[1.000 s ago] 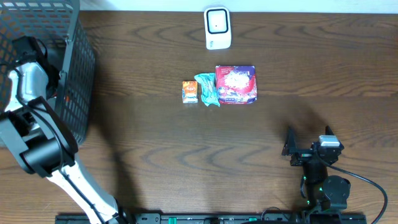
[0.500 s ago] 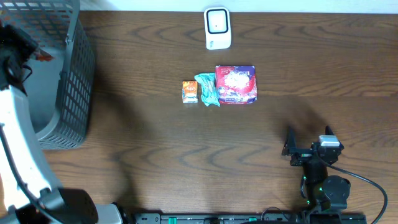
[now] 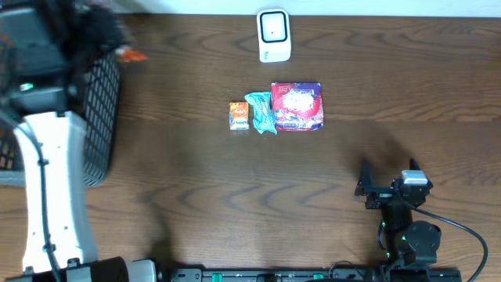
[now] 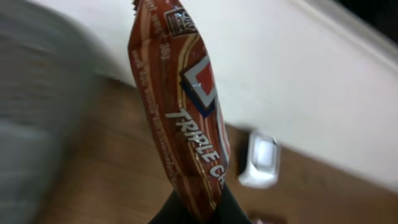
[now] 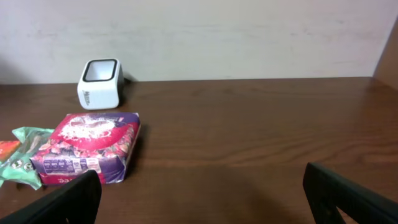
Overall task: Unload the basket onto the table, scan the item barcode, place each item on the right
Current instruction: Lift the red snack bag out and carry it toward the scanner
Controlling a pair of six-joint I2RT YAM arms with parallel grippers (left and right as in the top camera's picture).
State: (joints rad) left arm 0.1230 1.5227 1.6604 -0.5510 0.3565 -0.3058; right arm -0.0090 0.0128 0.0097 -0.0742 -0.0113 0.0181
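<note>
The brown snack wrapper (image 4: 186,118) reads "TRIPLE" down its side, with what may be "300" near its top.

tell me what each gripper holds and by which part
Left gripper pinches a brown snack bar by its lower end; right gripper is open, empty.

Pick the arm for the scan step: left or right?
Left. The left gripper is shut on the brown snack bar, and the white scanner shows in its wrist view. The right gripper sits open and empty at the table's near edge, across from the scanner.
</note>
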